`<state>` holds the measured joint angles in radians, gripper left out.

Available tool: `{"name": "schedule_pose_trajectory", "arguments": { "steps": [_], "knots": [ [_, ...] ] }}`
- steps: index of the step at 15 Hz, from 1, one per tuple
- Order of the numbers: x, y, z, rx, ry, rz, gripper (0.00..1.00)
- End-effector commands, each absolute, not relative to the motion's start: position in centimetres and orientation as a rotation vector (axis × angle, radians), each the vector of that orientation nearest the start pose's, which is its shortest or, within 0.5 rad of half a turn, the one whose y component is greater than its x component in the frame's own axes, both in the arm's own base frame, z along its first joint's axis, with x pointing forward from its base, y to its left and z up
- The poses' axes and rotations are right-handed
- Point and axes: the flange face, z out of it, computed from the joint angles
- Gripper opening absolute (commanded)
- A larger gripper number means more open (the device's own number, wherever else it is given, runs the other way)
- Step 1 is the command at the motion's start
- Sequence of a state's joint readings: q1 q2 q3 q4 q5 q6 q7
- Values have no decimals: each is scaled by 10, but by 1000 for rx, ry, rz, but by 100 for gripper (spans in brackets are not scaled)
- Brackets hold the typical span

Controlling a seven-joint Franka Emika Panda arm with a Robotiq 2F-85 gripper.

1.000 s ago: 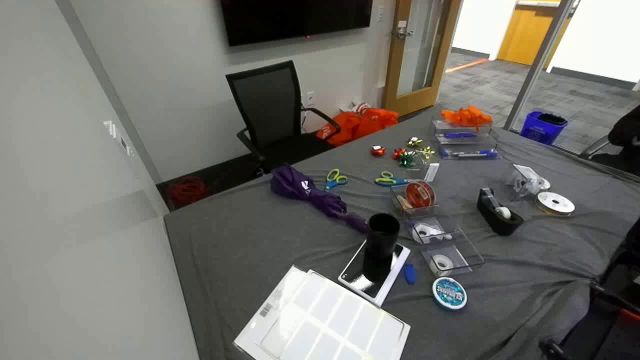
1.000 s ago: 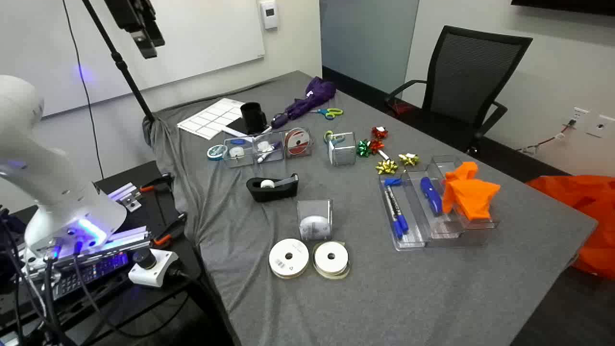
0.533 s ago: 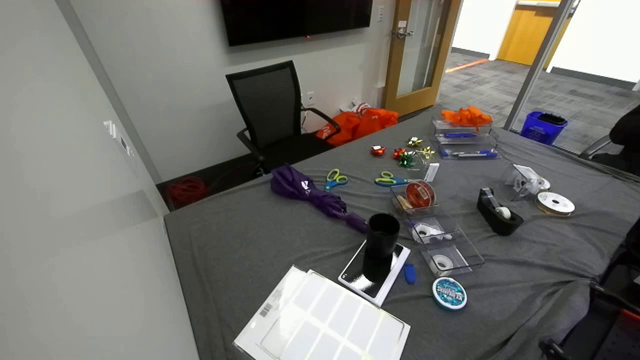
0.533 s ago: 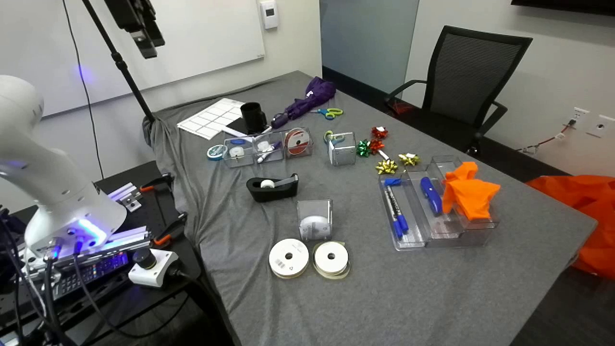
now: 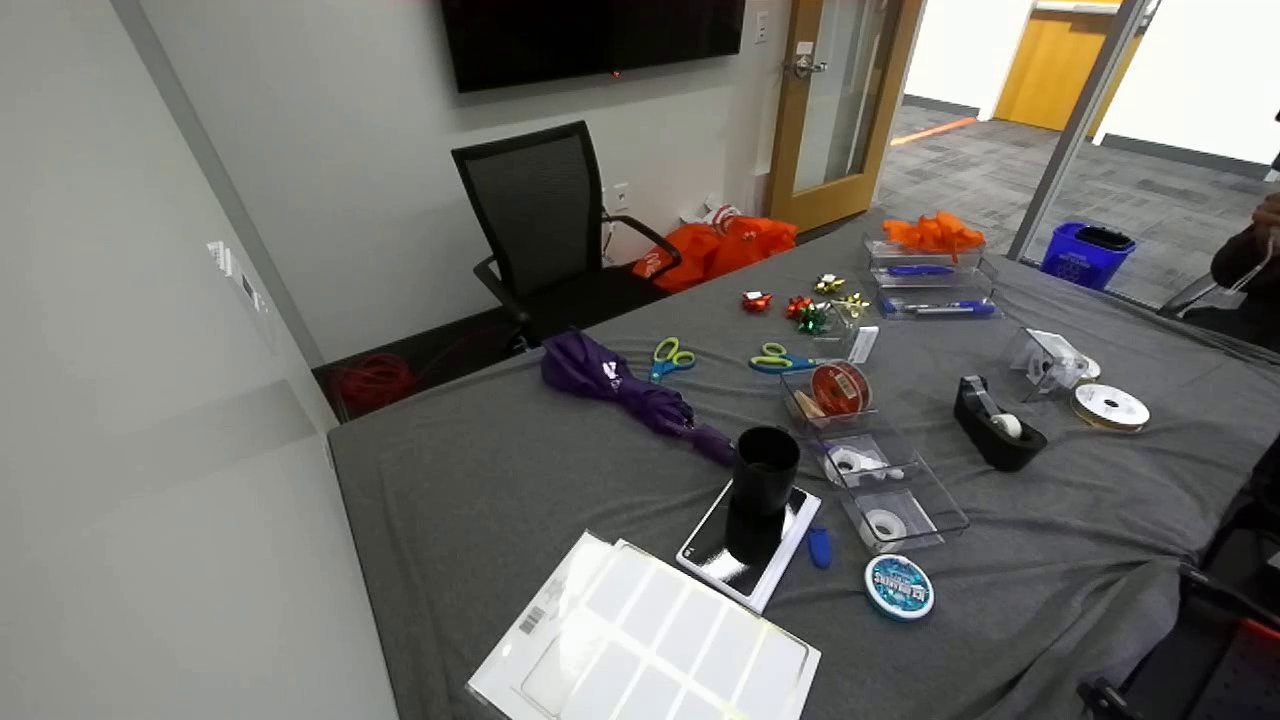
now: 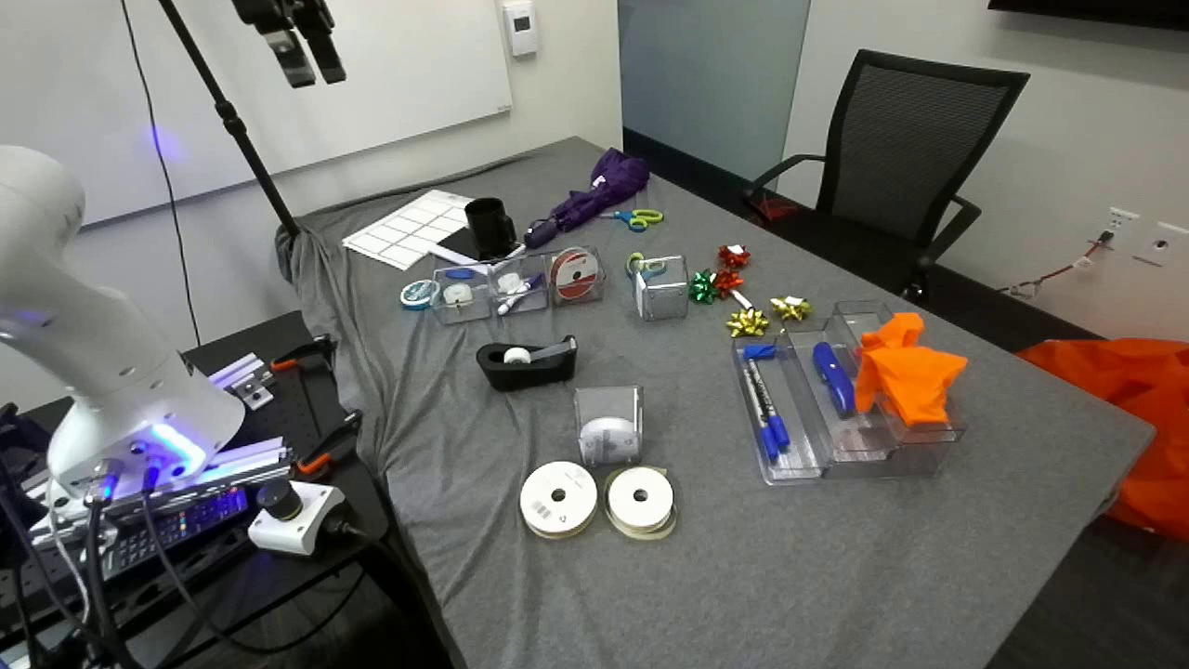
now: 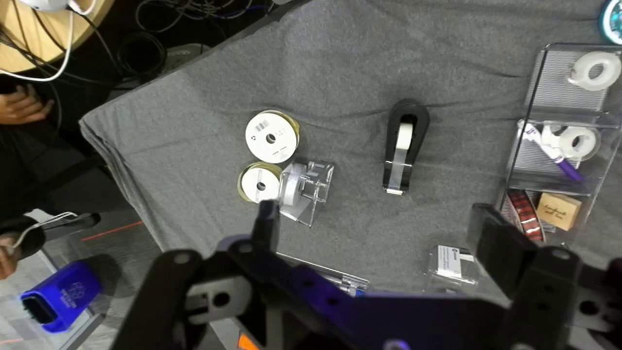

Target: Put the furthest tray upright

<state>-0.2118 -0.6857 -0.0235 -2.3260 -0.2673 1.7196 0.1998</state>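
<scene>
In an exterior view, spread jaws hang over wrinkled grey cloth [image 6: 409,409] draping the table [image 6: 790,567], a boxy clear plastic tray [image 6: 850,448] at right, a mesh chair [image 6: 929,139] on the far side.

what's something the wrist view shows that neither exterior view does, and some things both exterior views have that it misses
Only the wrist view: a pale wooden surface with a rounded edge.
Only the exterior views, both of them: a purple fabric umbrella, a black cylindrical mug and a black mesh-backed chair, for instance.
Shared by all three: a black tape dispenser, a clear plastic three-compartment tray, and a clear plastic tiered tray, mostly hidden behind the black gripper in the wrist view.
</scene>
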Motion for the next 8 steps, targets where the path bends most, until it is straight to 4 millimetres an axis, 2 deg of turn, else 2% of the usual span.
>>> {"name": "schedule_pose_trajectory", "arguments": {
  "steps": [1, 5, 8],
  "knots": [
    [377, -100, 585, -3398, 738, -53, 100],
    [429, -106, 583, -3421, 786, -65, 100],
    [477, -110, 583, -3392, 810, -126, 100]
  ]
}}
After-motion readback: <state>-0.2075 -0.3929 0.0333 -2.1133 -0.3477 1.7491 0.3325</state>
